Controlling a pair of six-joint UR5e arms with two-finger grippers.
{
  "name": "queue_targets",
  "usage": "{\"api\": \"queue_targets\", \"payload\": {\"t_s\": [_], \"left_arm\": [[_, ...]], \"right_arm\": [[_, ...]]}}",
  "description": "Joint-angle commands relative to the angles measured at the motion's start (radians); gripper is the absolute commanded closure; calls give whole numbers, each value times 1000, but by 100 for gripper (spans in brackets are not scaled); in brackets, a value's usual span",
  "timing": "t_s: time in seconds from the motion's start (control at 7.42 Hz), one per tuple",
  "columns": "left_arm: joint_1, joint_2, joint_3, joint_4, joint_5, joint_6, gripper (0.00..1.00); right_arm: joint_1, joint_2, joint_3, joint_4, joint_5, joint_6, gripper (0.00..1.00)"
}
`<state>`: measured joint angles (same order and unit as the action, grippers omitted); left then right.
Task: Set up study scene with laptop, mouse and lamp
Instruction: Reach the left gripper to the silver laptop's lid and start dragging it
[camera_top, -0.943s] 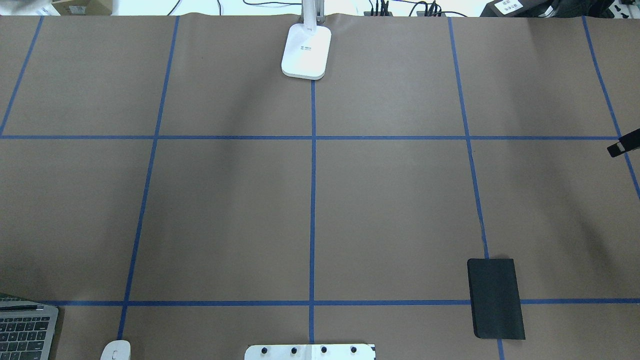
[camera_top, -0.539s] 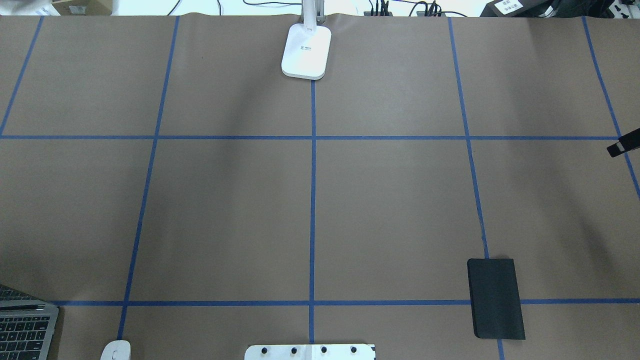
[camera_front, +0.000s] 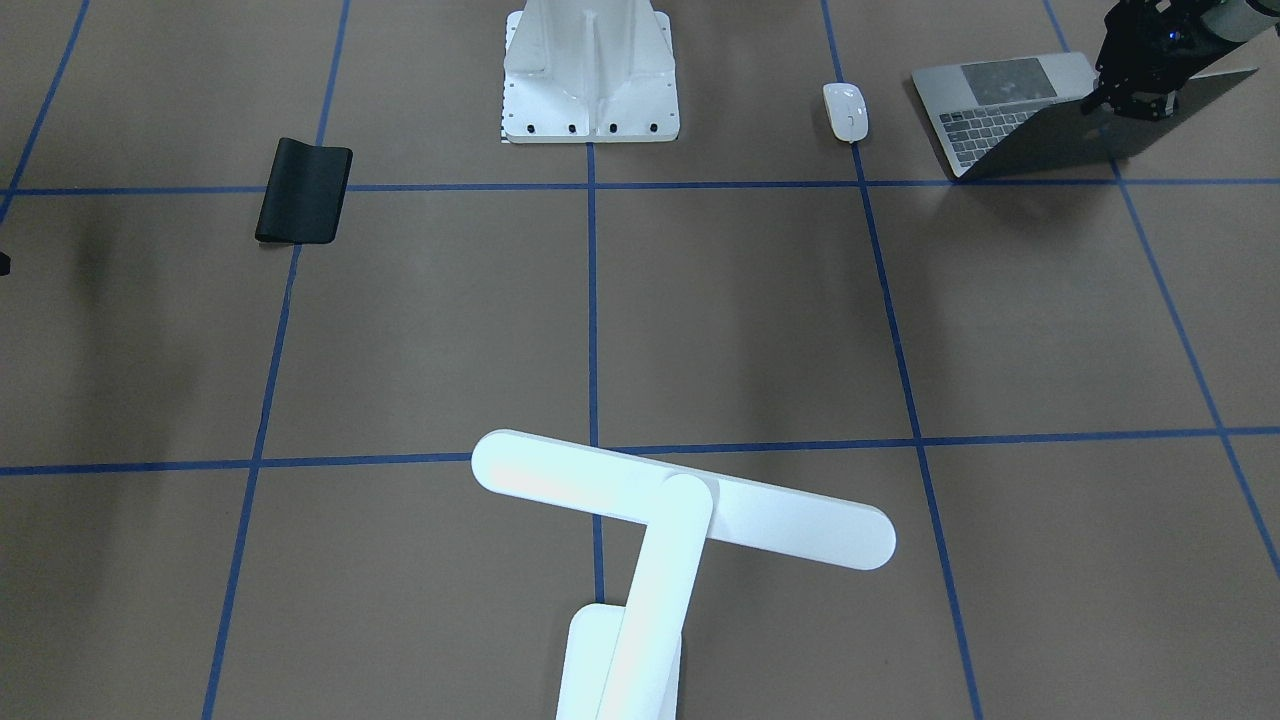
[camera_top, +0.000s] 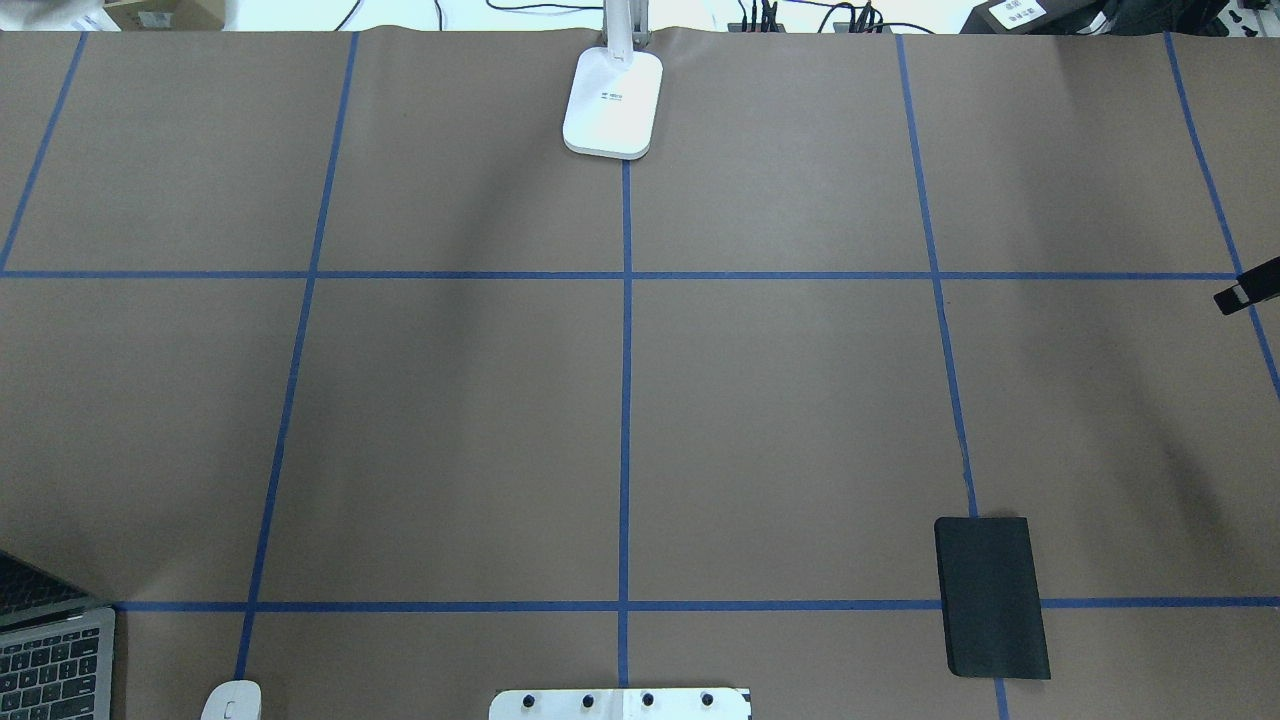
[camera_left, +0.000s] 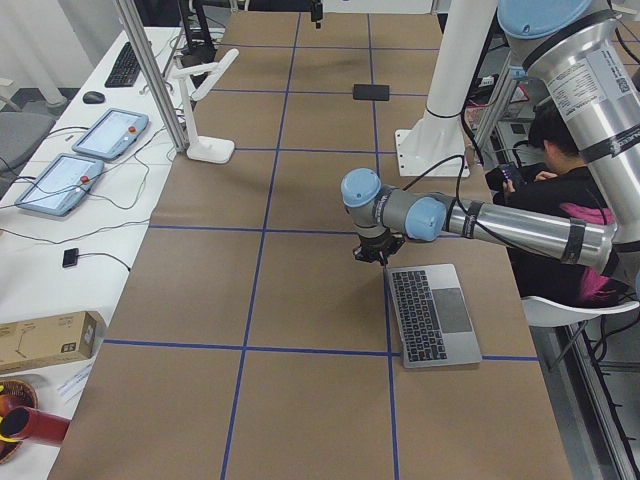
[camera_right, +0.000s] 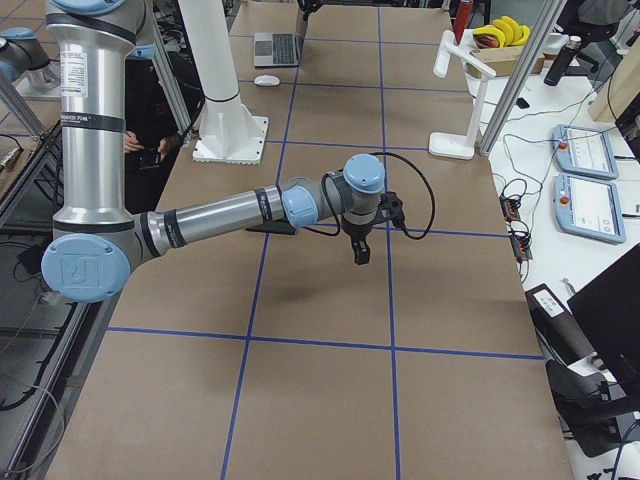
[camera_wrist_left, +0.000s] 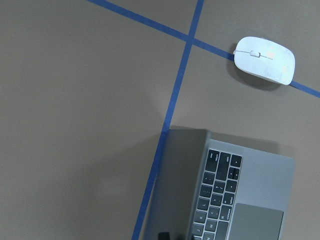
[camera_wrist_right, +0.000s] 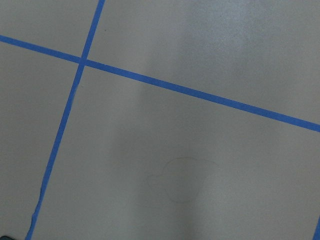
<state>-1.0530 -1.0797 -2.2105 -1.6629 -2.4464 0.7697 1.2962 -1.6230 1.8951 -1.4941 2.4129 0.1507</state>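
Note:
The open grey laptop (camera_front: 1000, 110) sits at the table's near left corner and also shows in the overhead view (camera_top: 50, 665) and the left wrist view (camera_wrist_left: 235, 195). My left gripper (camera_front: 1135, 95) is shut on the top edge of its lid, which stands roughly upright. The white mouse (camera_front: 845, 110) lies beside the laptop, apart from it (camera_wrist_left: 265, 59). The lit white lamp (camera_front: 680, 505) stands at the far middle edge, with its base in the overhead view (camera_top: 613, 100). My right gripper (camera_top: 1245, 290) hangs open and empty over bare paper at the right edge.
A flat black pad (camera_top: 990, 595) lies at the near right. The white pedestal (camera_front: 590, 70) stands at the near middle edge. Blue tape lines grid the brown paper. A seated person (camera_left: 560, 190) is behind the robot.
The laptop's lid has tilted further back; more of its dark screen shows in the overhead view. The right gripper, the mouse, the lamp and the pad have not moved.

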Motion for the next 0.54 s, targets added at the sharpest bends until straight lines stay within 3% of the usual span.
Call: {"api": "queue_targets", "payload": {"t_s": [0.0,0.4], "left_arm": [[-28,1,-2,0,1,19,88],[-82,3,-23,0,0,40,88]], "right_arm": [[0,0,-1,0,0,0,1],[2,0,2,0,2,1,1]]}}
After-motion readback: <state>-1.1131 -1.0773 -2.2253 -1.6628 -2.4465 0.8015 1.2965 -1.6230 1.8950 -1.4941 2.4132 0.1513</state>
